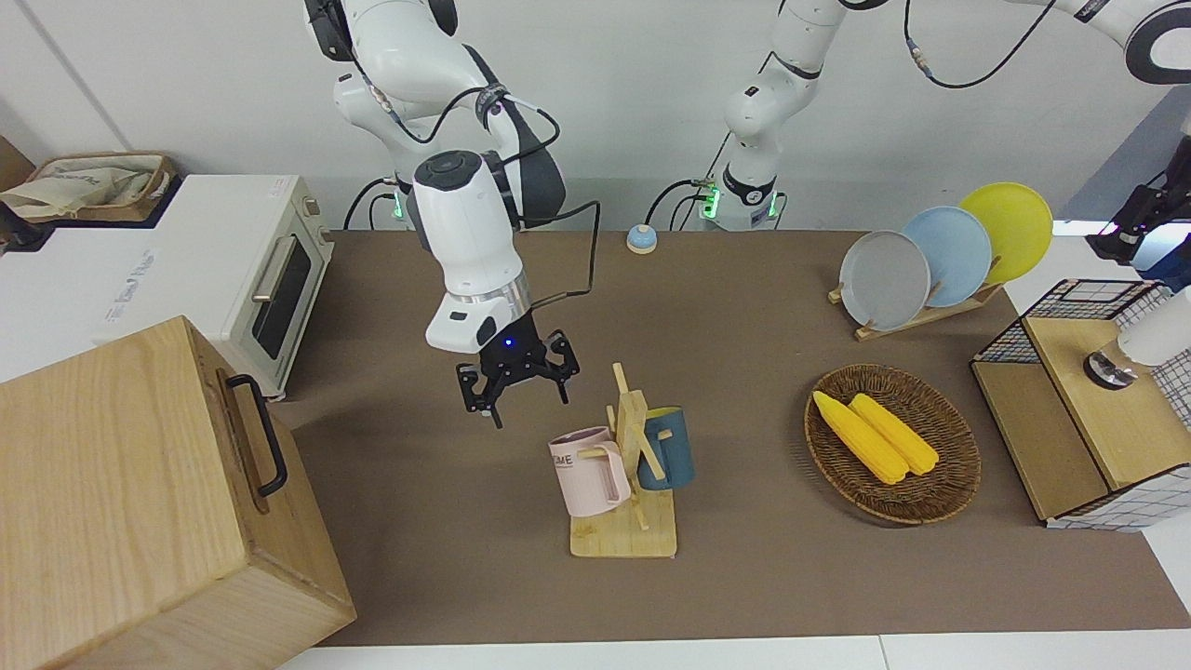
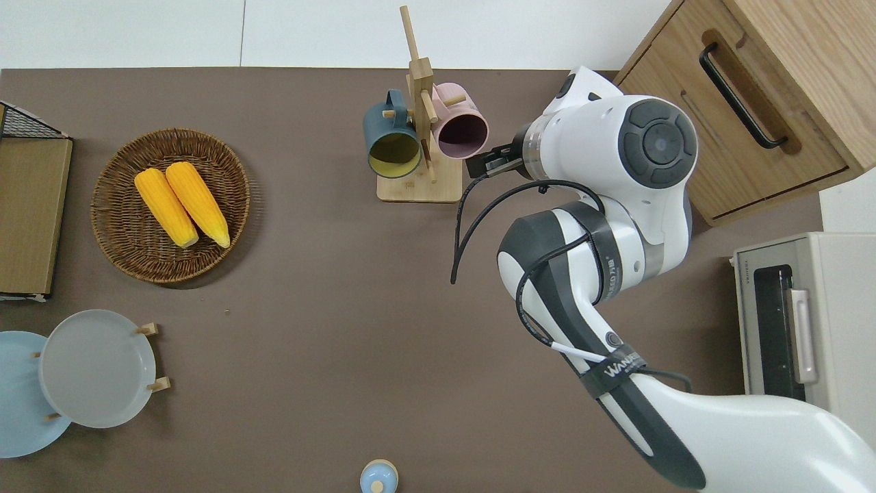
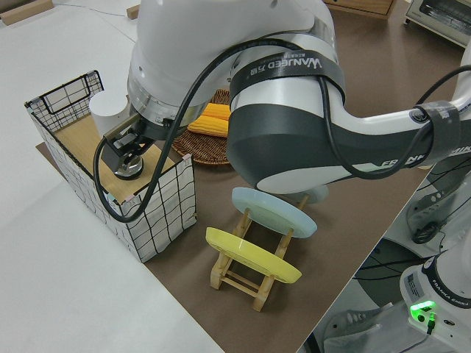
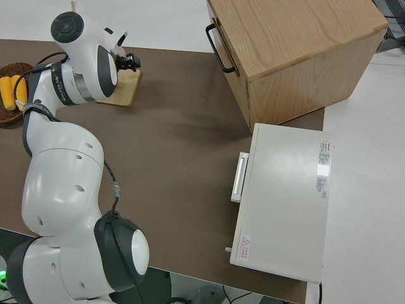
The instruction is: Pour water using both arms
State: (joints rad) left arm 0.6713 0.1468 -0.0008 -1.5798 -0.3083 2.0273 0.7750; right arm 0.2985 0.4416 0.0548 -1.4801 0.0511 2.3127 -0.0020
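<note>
My right gripper [image 1: 516, 380] [image 2: 487, 163] [image 4: 130, 61] hangs open and empty well above the table, beside the pink mug [image 1: 586, 475] [image 2: 462, 130], toward the right arm's end. That mug and a dark blue mug [image 1: 672, 448] [image 2: 393, 146] hang on a wooden mug rack [image 1: 622, 538] [image 2: 419, 189]. My left gripper [image 3: 125, 149] is over the wooden shelf inside a wire basket [image 3: 158, 220] [image 1: 1079, 307], right above a round metal piece [image 3: 129, 168] [image 1: 1107, 370] next to a white cylinder [image 3: 108, 114] [image 1: 1156, 337]. Water is out of view.
A wicker basket [image 1: 958, 484] with two corn cobs sits toward the left arm's end. A rack of three plates [image 1: 916, 270] stands nearer to the robots. A wooden cabinet [image 1: 140, 493] and a white toaster oven [image 1: 251, 270] fill the right arm's end.
</note>
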